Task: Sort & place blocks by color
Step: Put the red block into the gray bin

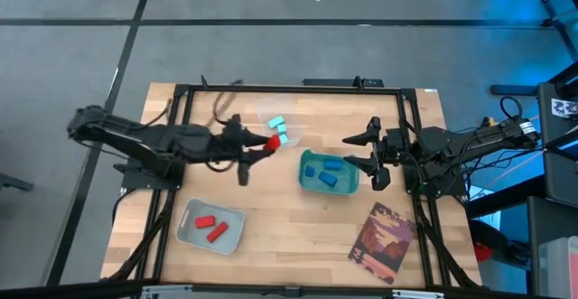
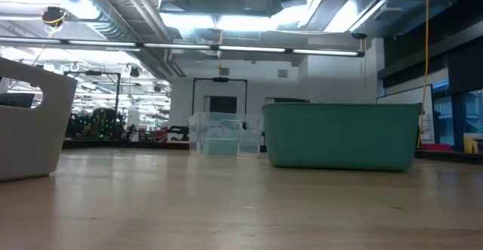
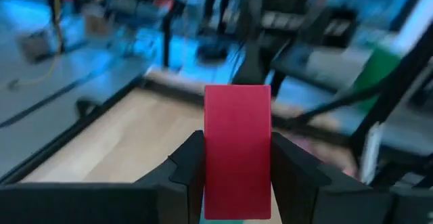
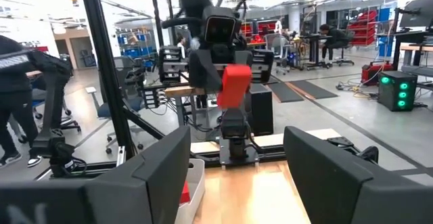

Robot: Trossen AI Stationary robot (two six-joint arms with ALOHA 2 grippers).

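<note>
My left gripper (image 1: 267, 144) is above the middle of the table, shut on a red block (image 1: 273, 142). The right wrist view shows that block (image 4: 235, 85) in the air. Light cyan blocks (image 1: 279, 128) lie just beyond it in a clear box (image 2: 219, 137). Darker blue blocks (image 1: 325, 172) lie in the teal bin (image 1: 305, 183). Two red blocks (image 1: 209, 226) lie in the grey tray (image 1: 233, 216). My right gripper (image 1: 354, 152) is open at the bin's right side, pointing toward the left arm and touching nothing. My left gripper pinches the red block between its two fingers (image 3: 186, 173), which are on the block's two long side faces (image 3: 211, 163). The fingers reach level toward the table's right. The block is lifted clear of the table, and its far end (image 3: 237, 99) sticks out past the fingertips.
A picture card (image 1: 382, 242) lies at the near right of the table. The teal bin (image 2: 343, 135) and the grey tray (image 2: 30, 125) stand tall at table height. A dark frame borders the wooden top (image 1: 289, 236). People stand in the room beyond the table (image 4: 17, 95).
</note>
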